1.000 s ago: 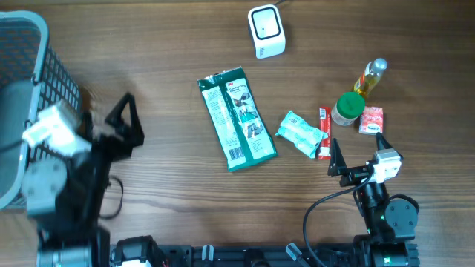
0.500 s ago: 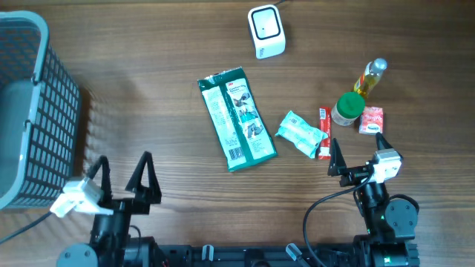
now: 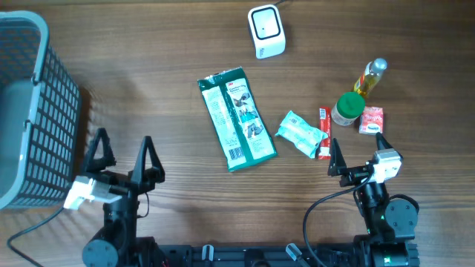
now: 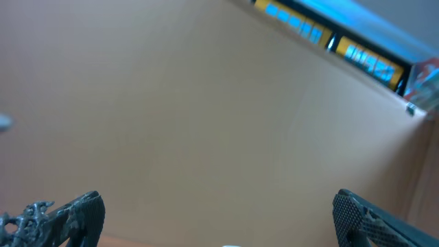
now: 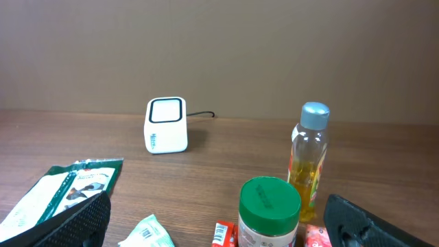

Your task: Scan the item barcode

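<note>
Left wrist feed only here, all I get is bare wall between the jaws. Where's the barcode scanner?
Observer: The white barcode scanner sits at the far side of the table, about centre, with its cable running off behind it.
Operator: Nearest item to the left arm?
Observer: A green packet lying flat mid-table. The left gripper is off to the packet's left, nearer the robot, jaws open and empty.
Operator: Anything beside that arm?
Observer: A grey mesh basket stands on the arm's left, at the table's edge.
</note>
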`<state>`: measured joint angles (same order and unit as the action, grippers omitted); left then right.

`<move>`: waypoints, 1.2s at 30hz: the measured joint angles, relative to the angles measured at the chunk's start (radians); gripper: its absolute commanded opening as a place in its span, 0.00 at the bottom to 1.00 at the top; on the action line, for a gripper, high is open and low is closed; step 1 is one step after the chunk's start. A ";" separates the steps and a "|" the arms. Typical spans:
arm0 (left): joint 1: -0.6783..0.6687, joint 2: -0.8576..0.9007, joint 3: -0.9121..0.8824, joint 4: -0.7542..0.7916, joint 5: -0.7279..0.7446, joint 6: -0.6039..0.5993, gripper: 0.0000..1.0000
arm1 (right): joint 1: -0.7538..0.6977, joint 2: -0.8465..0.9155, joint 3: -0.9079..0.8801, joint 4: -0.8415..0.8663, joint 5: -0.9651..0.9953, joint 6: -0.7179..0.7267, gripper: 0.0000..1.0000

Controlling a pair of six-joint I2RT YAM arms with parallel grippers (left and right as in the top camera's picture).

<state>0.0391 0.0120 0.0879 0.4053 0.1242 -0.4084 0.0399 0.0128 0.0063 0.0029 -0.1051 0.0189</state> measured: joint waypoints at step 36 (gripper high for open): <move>0.000 -0.002 -0.082 -0.469 -0.074 0.329 1.00 | 0.000 0.000 0.000 0.000 0.000 0.000 1.00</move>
<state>0.0391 0.0097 0.0063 -0.0639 0.0498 -0.0792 0.0399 0.0128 0.0063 0.0029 -0.1051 0.0189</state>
